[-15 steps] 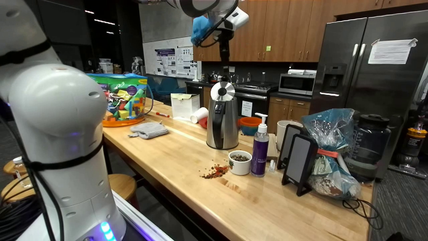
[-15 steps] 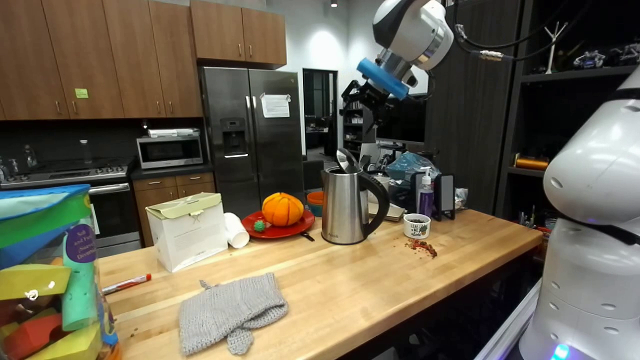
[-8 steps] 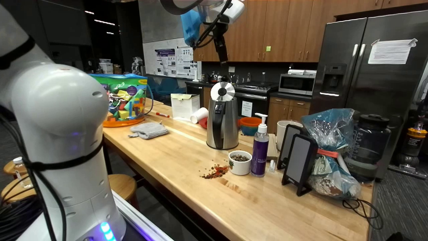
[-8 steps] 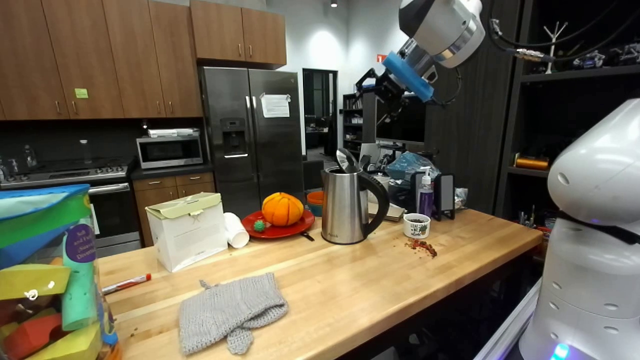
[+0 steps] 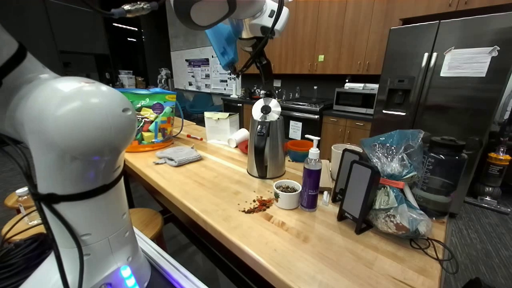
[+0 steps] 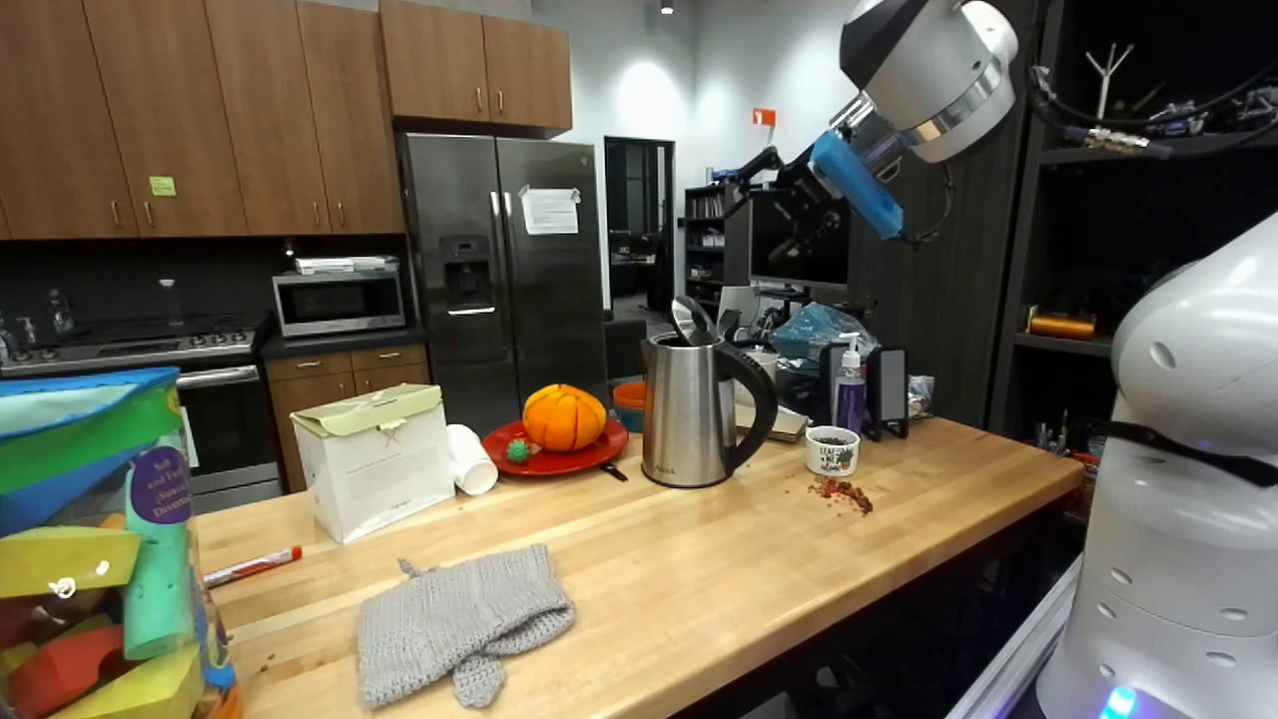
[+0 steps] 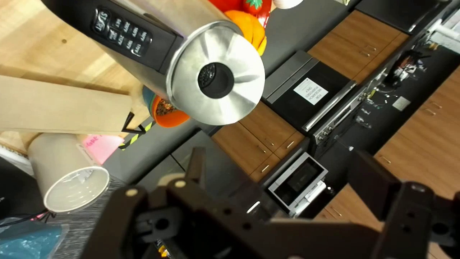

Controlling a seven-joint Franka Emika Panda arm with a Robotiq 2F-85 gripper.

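My gripper (image 7: 284,172) is open and empty, with its fingers (image 7: 373,183) wide apart in the wrist view. It is in the air above the counter in both exterior views (image 5: 265,74) (image 6: 759,225). The nearest thing is a steel kettle (image 6: 689,424) with a black handle (image 6: 756,404), standing upright on the counter. Its round metal lid (image 7: 248,82) is raised, and the gripper is apart from it. Beside the kettle stand a white bowl (image 5: 287,203) of dried bits and a purple pump bottle (image 5: 311,186). A reddish pile of loose bits (image 5: 260,205) lies by the bowl.
A red plate (image 6: 499,456) with an orange pumpkin (image 6: 564,417), a white box (image 6: 374,464), a grey knitted cloth (image 6: 464,619) and a bag of blocks (image 6: 95,539) are on the counter (image 6: 679,589). Black speakers (image 5: 359,194) and a blue plastic bag (image 5: 394,156) stand beyond the bottle.
The arm has drawn back toward its base, carrying the gripper away from the kettle and tilting it more. The gripper stays open. The kettle and the counter things have not moved.
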